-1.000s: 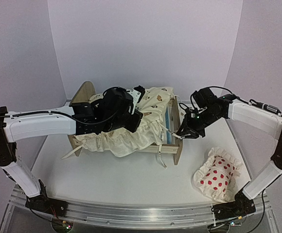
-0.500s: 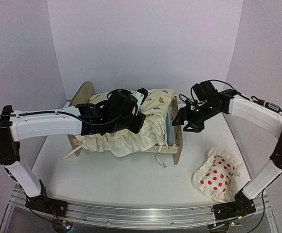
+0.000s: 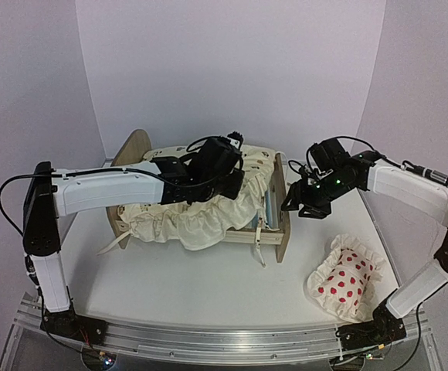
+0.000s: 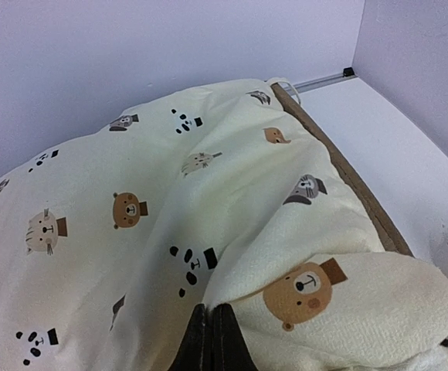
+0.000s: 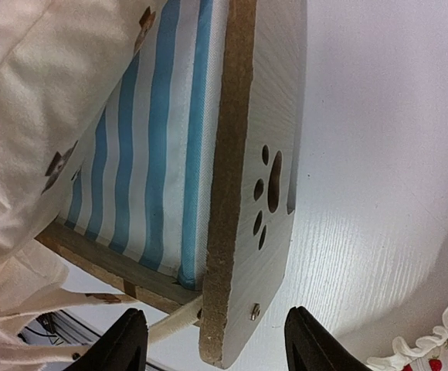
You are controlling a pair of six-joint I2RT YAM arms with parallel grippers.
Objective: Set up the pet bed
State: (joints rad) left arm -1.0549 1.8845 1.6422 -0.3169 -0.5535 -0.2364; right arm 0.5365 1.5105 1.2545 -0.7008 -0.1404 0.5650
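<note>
Two arms reach over the worktop (image 3: 193,286), and between them stands the pet bed (image 3: 283,232), well back of the middle, its long side facing the bases. Its plywood frame holds a cream animal-print cushion (image 3: 201,216), which fills most of the frame; the frilled edge spills over the near side rail, and cloth ties hang down to the worktop. At the right end the cushion stops short, leaving a strip of the blue-and-white striped base (image 5: 154,154) bare against the end board with its paw-print cutout.

The left pincer (image 4: 212,340) is pressed together, its tips meeting at a fold in the top of the cushion (image 4: 170,201); whether cloth is nipped between them cannot be told.

The right pincer (image 5: 216,311) is spread wide and holds nothing; in the wrist view its fingers (image 5: 127,340) lie to either side of the end board's lower corner, apart from the wood.

A red-dotted white pillow (image 3: 346,284) lies on the worktop near the right arm's base, well apart from the bed.
</note>
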